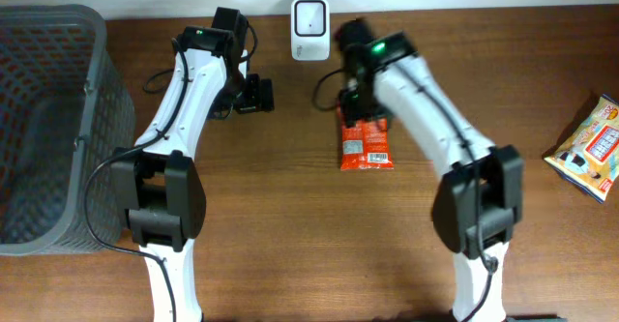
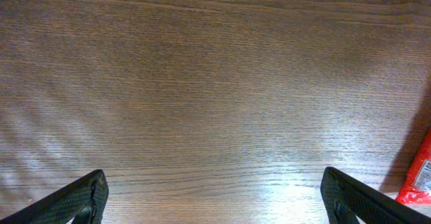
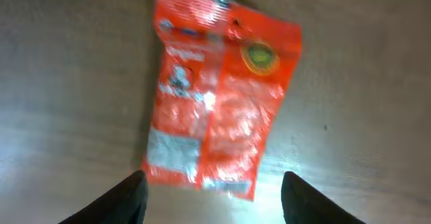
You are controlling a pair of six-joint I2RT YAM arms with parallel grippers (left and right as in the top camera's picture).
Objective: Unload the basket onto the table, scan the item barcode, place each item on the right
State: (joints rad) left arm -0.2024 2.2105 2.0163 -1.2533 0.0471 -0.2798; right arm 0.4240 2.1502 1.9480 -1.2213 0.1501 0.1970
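The item is a red snack packet lying flat on the wooden table, below the white scanner at the back edge. The right wrist view shows the packet blurred, its white label panel toward the fingers. My right gripper hovers over the packet's far end, open, both fingers clear of it. In the overhead view the right gripper sits at the packet's top end. My left gripper is wide open over bare wood, left of the scanner. Only a corner of the packet shows at the right edge of its view.
A grey mesh basket fills the left side of the table. A yellow snack packet lies near the right edge. The back edge of the table runs just behind the scanner.
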